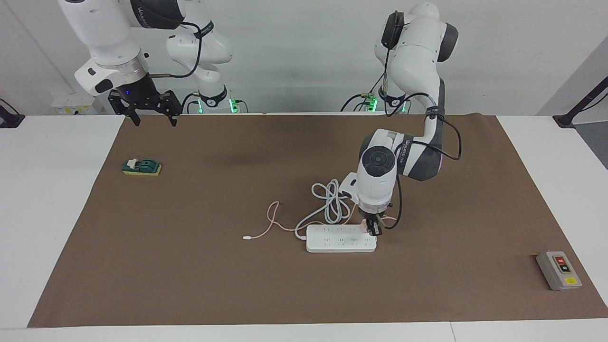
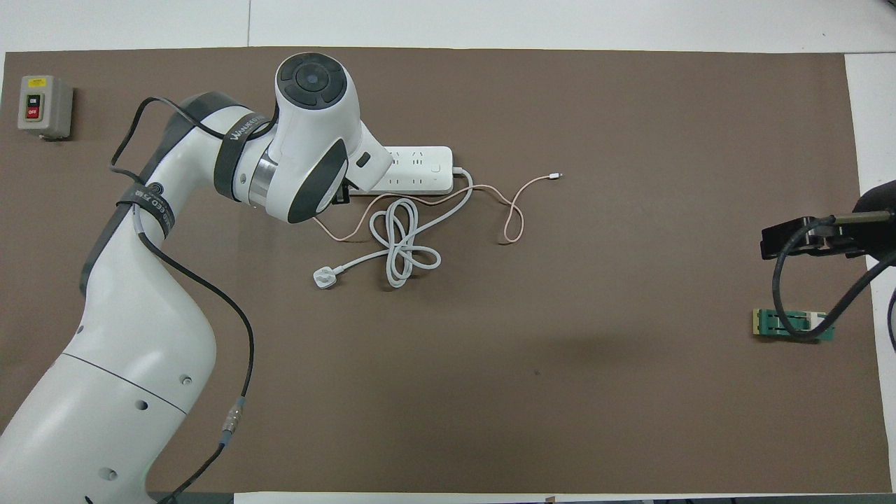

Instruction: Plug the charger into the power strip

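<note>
The power strip [image 1: 339, 239] lies flat in the middle of the brown mat and also shows in the overhead view [image 2: 420, 168]. My left gripper [image 1: 373, 229] points straight down, shut on the pale-pink charger [image 1: 365, 227]. It holds the charger at the strip's end toward the left arm's end of the table. I cannot tell whether the prongs are in a socket. In the overhead view the wrist hides the charger. Its thin pink cable [image 1: 273, 221] trails off to a white tip [image 1: 247, 237]. My right gripper [image 1: 154, 118] waits open, raised over the mat's edge by its base.
The strip's thick white cord [image 1: 332, 202] is looped nearer to the robots and ends in a white three-pin plug [image 2: 323, 278]. A grey button box [image 1: 559, 270] sits toward the left arm's end. A green and yellow block [image 1: 141, 167] lies toward the right arm's end.
</note>
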`<state>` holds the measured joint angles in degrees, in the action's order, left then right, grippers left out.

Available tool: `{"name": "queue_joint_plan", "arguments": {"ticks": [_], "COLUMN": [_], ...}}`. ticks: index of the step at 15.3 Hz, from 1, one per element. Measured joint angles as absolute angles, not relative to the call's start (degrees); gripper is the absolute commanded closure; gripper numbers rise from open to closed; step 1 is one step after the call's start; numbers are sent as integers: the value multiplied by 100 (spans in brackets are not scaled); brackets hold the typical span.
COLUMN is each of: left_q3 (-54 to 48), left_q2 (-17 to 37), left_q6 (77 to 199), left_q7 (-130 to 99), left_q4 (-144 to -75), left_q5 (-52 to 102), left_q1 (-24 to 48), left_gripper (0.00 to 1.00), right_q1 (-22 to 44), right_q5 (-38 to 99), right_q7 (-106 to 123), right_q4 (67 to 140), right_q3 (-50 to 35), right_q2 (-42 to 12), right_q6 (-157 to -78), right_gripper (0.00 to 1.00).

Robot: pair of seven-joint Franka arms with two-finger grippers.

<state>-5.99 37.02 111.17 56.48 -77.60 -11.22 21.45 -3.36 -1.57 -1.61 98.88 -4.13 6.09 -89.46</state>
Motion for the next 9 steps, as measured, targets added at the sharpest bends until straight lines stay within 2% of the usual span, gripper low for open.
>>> {"name": "queue_joint_plan", "arguments": {"ticks": [9], "left_q3": [-601], "left_q2": [3753], "left_q6": [11035], "left_q7": [5669], "left_q4": [-7678], "left_q5": [-1206], "left_q1": [2180], "left_gripper": [100], "right_q1": [-336], "right_q5": [-157], "right_q7": [-161], "right_q4": [9888], "right_q3": [-412], "right_q2": [610], "right_q6": [-8946], "right_gripper": [0]}}
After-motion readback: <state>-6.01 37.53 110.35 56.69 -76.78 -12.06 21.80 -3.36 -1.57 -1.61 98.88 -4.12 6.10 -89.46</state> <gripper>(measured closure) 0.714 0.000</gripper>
